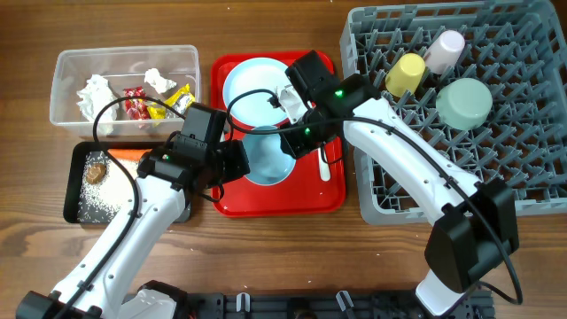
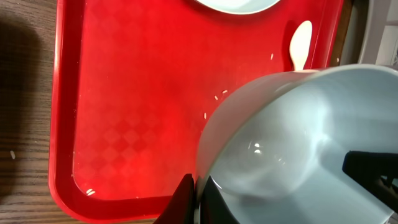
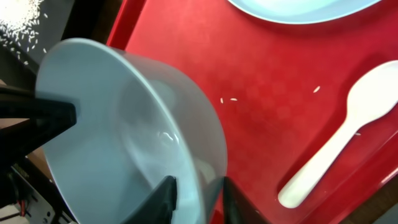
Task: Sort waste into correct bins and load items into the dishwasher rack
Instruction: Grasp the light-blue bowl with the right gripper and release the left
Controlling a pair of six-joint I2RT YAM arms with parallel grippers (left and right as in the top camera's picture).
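Observation:
Only my left gripper holds a pale blue bowl (image 1: 266, 158) tilted over the red tray (image 1: 279, 202). My left gripper (image 1: 237, 161) is shut on its left rim, the fingers (image 2: 185, 198) pinching the thin edge of the bowl (image 2: 292, 146). My right gripper (image 1: 292, 140) is closing on the opposite rim, one finger (image 3: 165, 193) inside the bowl (image 3: 124, 124) and the other outside against the wall. A pale blue plate (image 1: 252, 84) lies at the tray's far end. The white spoon (image 1: 323, 165) (image 3: 339, 146) lies on the tray's right side.
The grey dishwasher rack (image 1: 532, 168) on the right holds a yellow cup (image 1: 406, 73), a pink cup (image 1: 446, 49) and an upturned pale bowl (image 1: 463, 102). The clear tub (image 1: 66, 111) holds tissues and wrappers. The black tray (image 1: 73, 208) holds rice grains, a brown lump and a carrot.

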